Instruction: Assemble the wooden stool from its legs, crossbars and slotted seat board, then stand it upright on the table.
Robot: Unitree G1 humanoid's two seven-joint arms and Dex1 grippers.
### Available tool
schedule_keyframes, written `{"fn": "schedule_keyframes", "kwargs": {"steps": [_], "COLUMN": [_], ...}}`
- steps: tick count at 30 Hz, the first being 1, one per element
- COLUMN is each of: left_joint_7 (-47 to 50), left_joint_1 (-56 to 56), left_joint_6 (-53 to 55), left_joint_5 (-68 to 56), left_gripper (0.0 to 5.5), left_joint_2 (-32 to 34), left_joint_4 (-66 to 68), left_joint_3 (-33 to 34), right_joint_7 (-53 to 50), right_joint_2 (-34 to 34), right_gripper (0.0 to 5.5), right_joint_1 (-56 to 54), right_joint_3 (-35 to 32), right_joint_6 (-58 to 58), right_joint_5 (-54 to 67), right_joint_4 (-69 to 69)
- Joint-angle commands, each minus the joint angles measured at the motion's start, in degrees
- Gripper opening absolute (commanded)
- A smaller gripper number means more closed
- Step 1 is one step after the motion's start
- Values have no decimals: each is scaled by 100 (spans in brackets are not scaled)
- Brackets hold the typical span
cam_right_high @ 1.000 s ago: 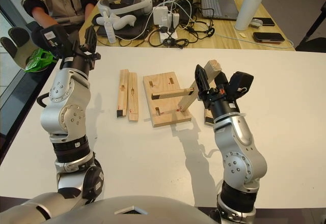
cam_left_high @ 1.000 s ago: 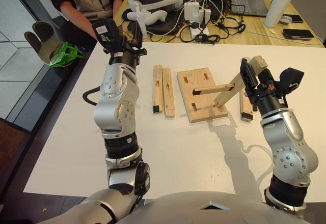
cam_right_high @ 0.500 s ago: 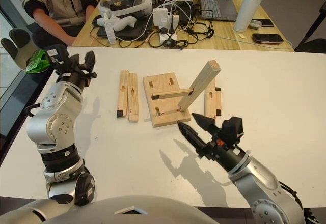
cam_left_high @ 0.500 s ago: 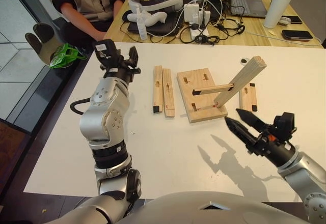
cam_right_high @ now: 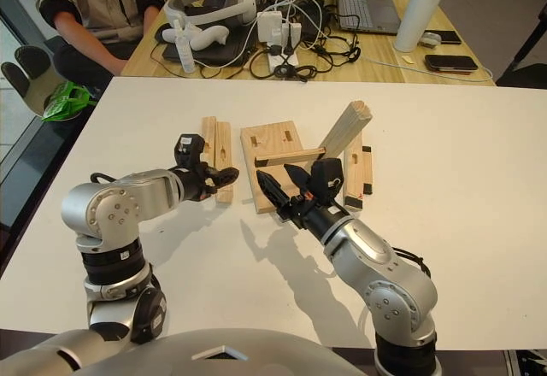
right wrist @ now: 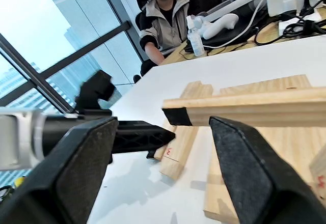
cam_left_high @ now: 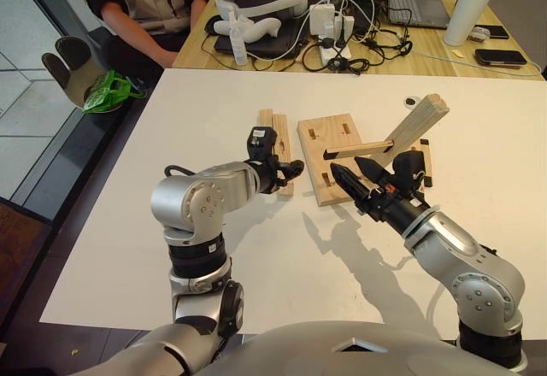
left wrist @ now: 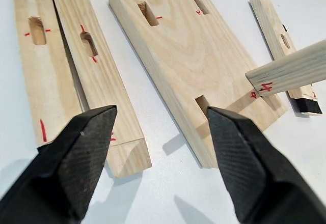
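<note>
Mid-assembly: the slotted seat board (cam_left_high: 329,141) lies flat on the counter (cam_left_high: 282,256), with one leg (cam_left_high: 414,128) leaning from a slot, crossbar (cam_left_high: 359,149) attached. The left hand (cam_left_high: 286,175) hovers open beside two loose legs (cam_left_high: 282,137). The right hand (cam_left_high: 346,169), also open, sits at the board's near edge. The likely next move is gripping a loose leg squarely for slotting.

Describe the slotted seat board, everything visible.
The seat board is a thick rectangular slab of pale, grained wood, lying flat on the white table. Three corner slots with red marks are empty; the fourth holds a tilted leg, whose crossbar reaches over the board.
</note>
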Motion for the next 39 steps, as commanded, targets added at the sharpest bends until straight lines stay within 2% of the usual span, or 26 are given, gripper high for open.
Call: {"fn": "schedule_keyframes", "kwargs": {"steps": [1, 5, 8, 11, 14, 21, 28, 34, 39], "left_joint_7": [108, 20, -7, 30, 52, -17, -170, -313, -403], "left_joint_1": [-30, 35, 49, -18, -176, -235, -378, -315, -234], "left_joint_6": [14, 30, -66, -286, -540, -832, -800, -727, -634], "left_joint_5": [258, 368, 470, 613, 740, 904, 965, 972, 961], "left_gripper": [325, 325, 325, 325, 325, 325, 325, 325, 325], "left_joint_2": [0, 151, 180, 156, 95, 111, 347, 531, 555], "left_joint_4": [176, 171, 274, 491, 788, 1271, 1429, 1431, 1377], "left_joint_3": [-408, -530, -496, -565, -613, -728, -803, -954, -1024], "right_joint_7": [258, 1372, 2248, 2333, 2124, 1794, 1503, 1772, 2889], "right_joint_2": [-99, -1391, -2468, -2855, -2882, -1937, -1166, -1320, -2232], "right_gripper": [340, 340, 340, 340, 340, 340, 340, 340, 340], "right_joint_1": [214, 840, 1098, 783, -9, -1907, -2581, -2548, -2170], "right_joint_3": [-313, -527, -479, -264, 189, 929, 1338, 1698, 1572], "right_joint_6": [-42, 311, 345, 338, 973, 1882, 1870, 1675, 1728], "right_joint_5": [765, 870, 297, -311, -552, -988, -1791, -2332, -1849], "right_joint_4": [-155, -61, 202, 481, 787, 2133, 3325, 3401, 2076]}}
